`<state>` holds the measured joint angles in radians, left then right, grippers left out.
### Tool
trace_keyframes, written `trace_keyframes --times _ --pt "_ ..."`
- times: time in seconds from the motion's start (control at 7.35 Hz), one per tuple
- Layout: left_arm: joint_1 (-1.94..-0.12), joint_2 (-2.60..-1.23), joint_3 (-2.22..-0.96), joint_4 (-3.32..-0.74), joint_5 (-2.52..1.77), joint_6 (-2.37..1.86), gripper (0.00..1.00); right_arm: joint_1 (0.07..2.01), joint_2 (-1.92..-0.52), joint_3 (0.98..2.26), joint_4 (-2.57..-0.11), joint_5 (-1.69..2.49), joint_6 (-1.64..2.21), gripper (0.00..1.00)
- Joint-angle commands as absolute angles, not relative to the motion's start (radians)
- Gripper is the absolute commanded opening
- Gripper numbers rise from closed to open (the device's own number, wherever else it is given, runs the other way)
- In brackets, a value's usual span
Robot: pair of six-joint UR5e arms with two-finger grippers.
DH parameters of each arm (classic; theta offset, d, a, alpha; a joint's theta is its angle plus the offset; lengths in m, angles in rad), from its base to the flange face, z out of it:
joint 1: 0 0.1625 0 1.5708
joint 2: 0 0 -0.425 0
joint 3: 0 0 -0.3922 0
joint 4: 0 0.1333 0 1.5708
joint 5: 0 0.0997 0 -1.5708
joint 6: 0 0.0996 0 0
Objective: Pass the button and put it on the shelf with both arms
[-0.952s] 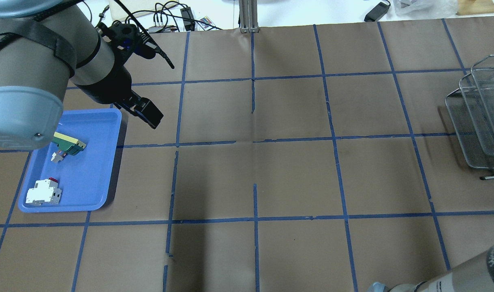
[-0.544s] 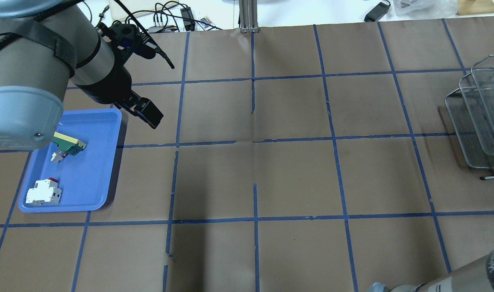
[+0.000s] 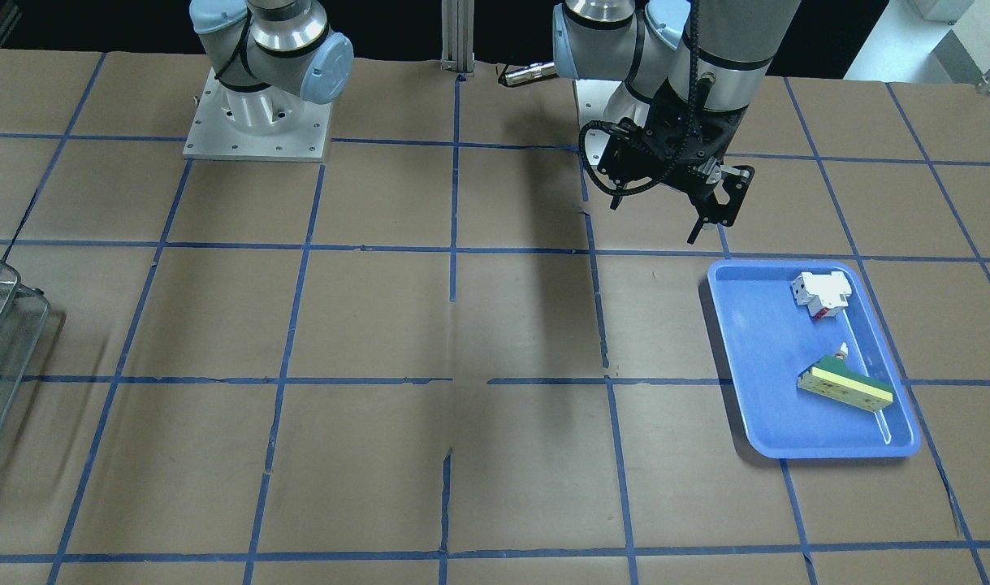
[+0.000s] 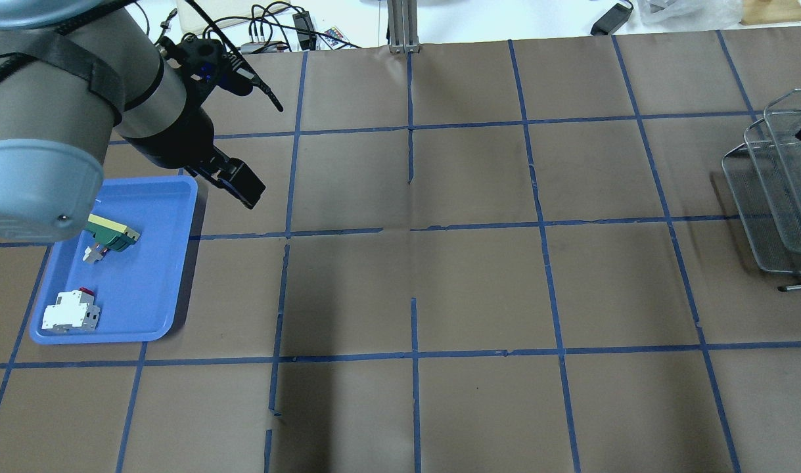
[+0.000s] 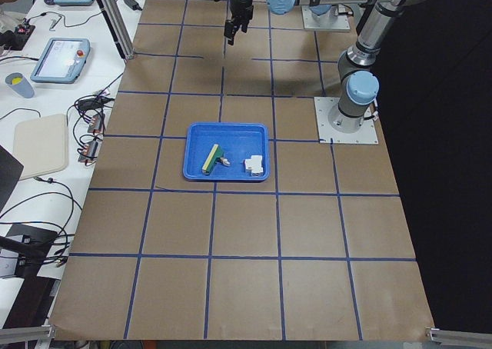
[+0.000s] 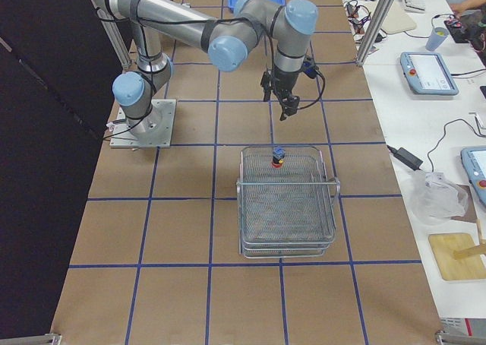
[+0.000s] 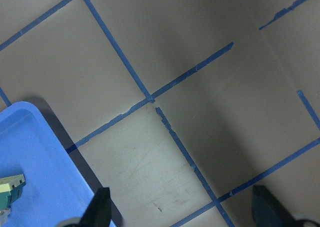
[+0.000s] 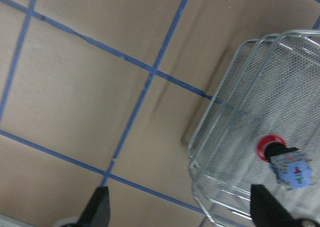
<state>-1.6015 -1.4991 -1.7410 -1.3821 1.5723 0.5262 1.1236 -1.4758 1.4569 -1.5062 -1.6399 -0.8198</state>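
Observation:
The button (image 6: pixel 278 157), with a red head and a blue-and-white rear block, rests on the top tier of the wire-mesh shelf (image 6: pixel 287 208). In the right wrist view the button (image 8: pixel 272 148) lies in the shelf (image 8: pixel 235 137). My right gripper (image 6: pixel 287 106) is open and empty, raised, and apart from the button on the side toward the table's middle; its fingertips frame the right wrist view (image 8: pixel 180 212). My left gripper (image 4: pixel 242 187) is open and empty, hovering just past the far right corner of the blue tray; it also shows in the left wrist view (image 7: pixel 182 214).
The blue tray (image 4: pixel 150 289) at my left holds a white-and-red boxy switch (image 4: pixel 70 312) and a yellow-green wedge block (image 4: pixel 114 231). The shelf (image 4: pixel 778 197) stands at the table's right edge. An aluminium post (image 4: pixel 403 26) and cables sit at the far edge.
The right arm's link has left the bottom right corner of the overhead view, and a dark part of it now shows at the right edge over the shelf. The left arm has not moved.

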Motion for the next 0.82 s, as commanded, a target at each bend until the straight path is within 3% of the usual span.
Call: trace_keyframes --times 0.0,0.27,0.68 --pt "-1.601 -1.500 -1.741 -1.382 1.572 0.526 1.00 1.295 -1.554 1.508 -1.482 -1.598 -0.430 1.00" --pt "-1.601 -1.500 -1.741 -1.382 1.572 0.526 1.00 1.478 -1.566 1.531 -1.496 -1.569 -0.147 1.00" --pt "-1.601 -1.502 -1.741 -1.382 1.572 0.525 1.00 1.563 -1.586 1.535 -1.491 -1.537 -0.025 1.00"
